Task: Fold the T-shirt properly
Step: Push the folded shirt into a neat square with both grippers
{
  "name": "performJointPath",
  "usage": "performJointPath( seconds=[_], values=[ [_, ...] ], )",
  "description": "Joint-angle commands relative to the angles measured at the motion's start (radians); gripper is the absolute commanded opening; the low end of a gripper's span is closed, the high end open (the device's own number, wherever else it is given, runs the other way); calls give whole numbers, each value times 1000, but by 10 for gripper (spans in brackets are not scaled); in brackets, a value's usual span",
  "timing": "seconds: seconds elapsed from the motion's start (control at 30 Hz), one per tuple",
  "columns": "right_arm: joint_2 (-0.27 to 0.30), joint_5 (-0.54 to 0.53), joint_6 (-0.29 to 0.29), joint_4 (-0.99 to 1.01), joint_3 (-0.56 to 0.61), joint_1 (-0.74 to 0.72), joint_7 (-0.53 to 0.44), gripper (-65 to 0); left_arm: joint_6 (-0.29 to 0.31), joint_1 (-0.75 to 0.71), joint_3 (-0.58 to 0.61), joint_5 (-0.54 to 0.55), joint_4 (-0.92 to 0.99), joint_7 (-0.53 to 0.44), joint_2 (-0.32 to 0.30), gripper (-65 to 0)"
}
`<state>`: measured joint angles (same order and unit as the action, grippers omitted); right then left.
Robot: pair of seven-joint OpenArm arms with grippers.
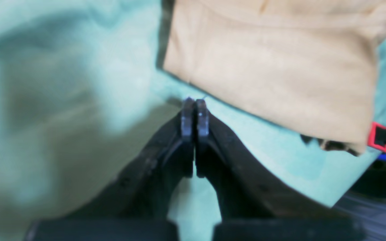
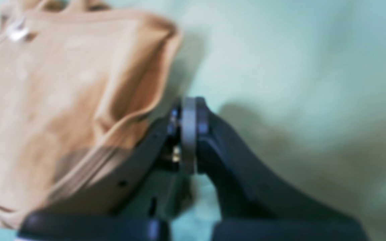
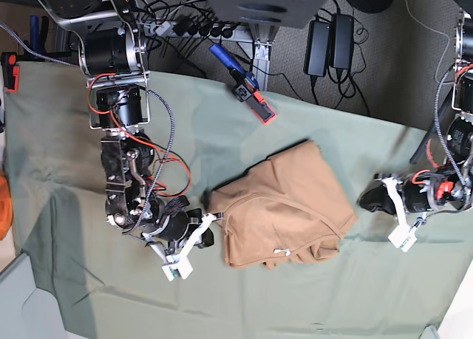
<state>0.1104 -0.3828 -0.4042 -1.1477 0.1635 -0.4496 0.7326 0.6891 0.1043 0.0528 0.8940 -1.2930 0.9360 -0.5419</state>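
The tan T-shirt (image 3: 284,206) lies in a rough folded bundle in the middle of the sage-green cloth (image 3: 340,295), with its white neck tag (image 3: 281,252) near the front edge. My right gripper (image 3: 208,233) is shut and empty at the shirt's left edge. In the right wrist view the gripper (image 2: 188,107) has its jaws together beside the shirt (image 2: 62,100), whose tag (image 2: 17,30) shows. My left gripper (image 3: 368,199) is shut and empty just right of the shirt. In the left wrist view it (image 1: 194,104) sits over green cloth, just short of the shirt (image 1: 280,67).
An orange-and-blue clamp (image 3: 250,89) lies on the cloth behind the shirt, and its red end shows in the left wrist view (image 1: 379,137). A bright orange object (image 3: 4,199) sits at the left edge. Cables and power bricks (image 3: 329,36) lie beyond the back edge.
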Motion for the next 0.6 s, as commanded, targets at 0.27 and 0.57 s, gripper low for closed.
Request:
performJointPath(
  seconds=[0.27, 0.57],
  values=[
    [-3, -70, -90, -109, -5, 121, 13, -650, 9, 48, -6, -71, 31, -147, 55, -650],
    [-4, -135, -90, -365, -4, 306, 72, -650, 9, 218, -5, -130, 311, -238, 101, -650]
  ],
)
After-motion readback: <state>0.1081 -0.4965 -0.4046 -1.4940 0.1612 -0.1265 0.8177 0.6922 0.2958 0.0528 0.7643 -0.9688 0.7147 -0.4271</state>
